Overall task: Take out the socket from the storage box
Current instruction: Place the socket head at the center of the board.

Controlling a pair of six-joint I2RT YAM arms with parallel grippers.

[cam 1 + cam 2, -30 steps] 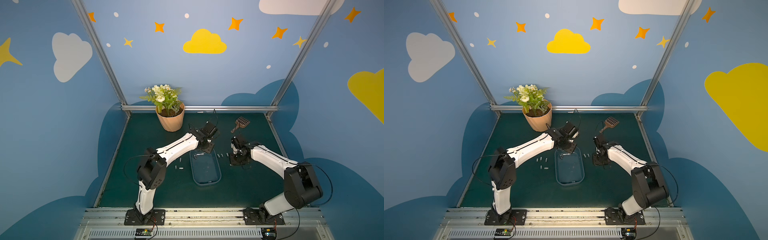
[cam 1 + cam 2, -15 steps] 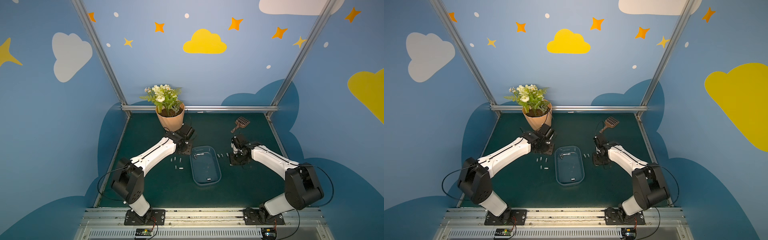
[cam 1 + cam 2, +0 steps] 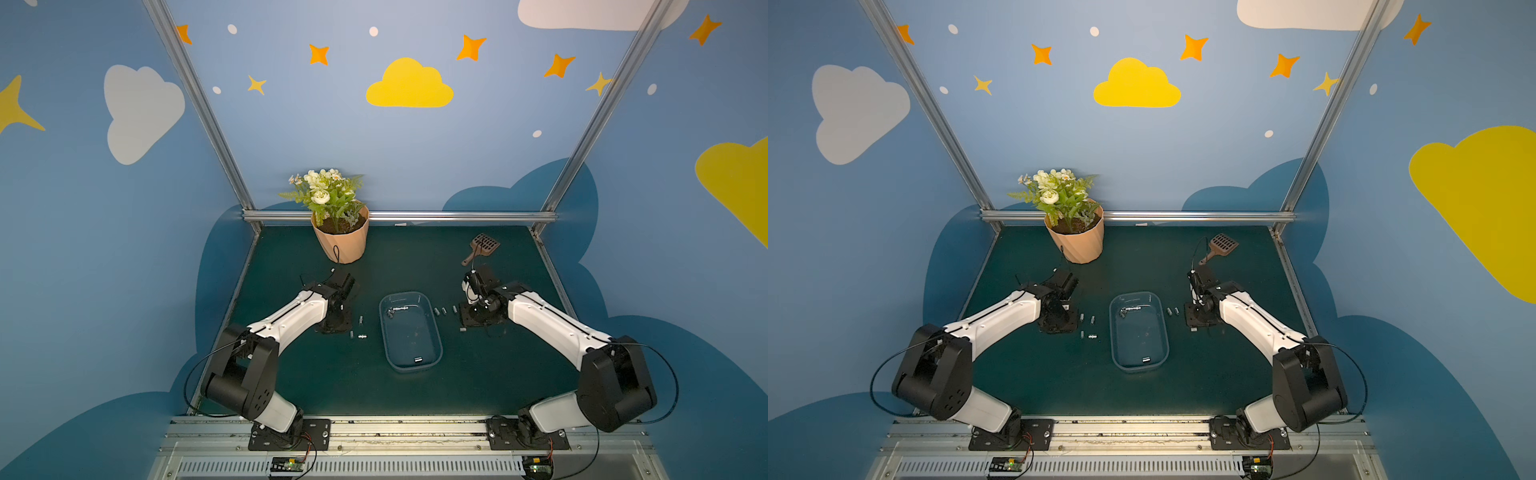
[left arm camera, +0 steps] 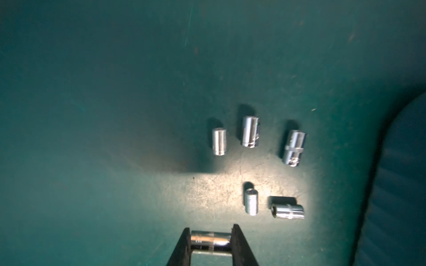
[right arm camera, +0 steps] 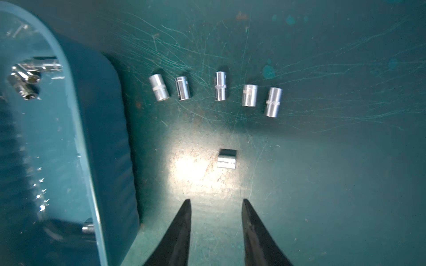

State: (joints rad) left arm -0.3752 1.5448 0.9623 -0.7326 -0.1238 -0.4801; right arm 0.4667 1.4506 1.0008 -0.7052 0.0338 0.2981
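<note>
The socket (image 4: 210, 240), clamped in the left fingers (image 4: 183, 248), has swung from over the storage box (image 3: 411, 336) to the counter (image 3: 332, 374) left of it; the box holds a spare socket (image 3: 418, 360) at its near end, perhaps a chrome cluster (image 3: 394, 310) at the far; the right fingers (image 5: 179, 235), unmoved, gape empty.

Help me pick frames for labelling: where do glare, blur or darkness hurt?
Left wrist view: a hot light pool on the mat, dim elsewhere, loose sockets smeared; the socket in the left gripper glints. Right wrist view: similar glare ahead of the right gripper, storage box rim blurred. Both top views: even, sharp, sockets tiny.
</note>
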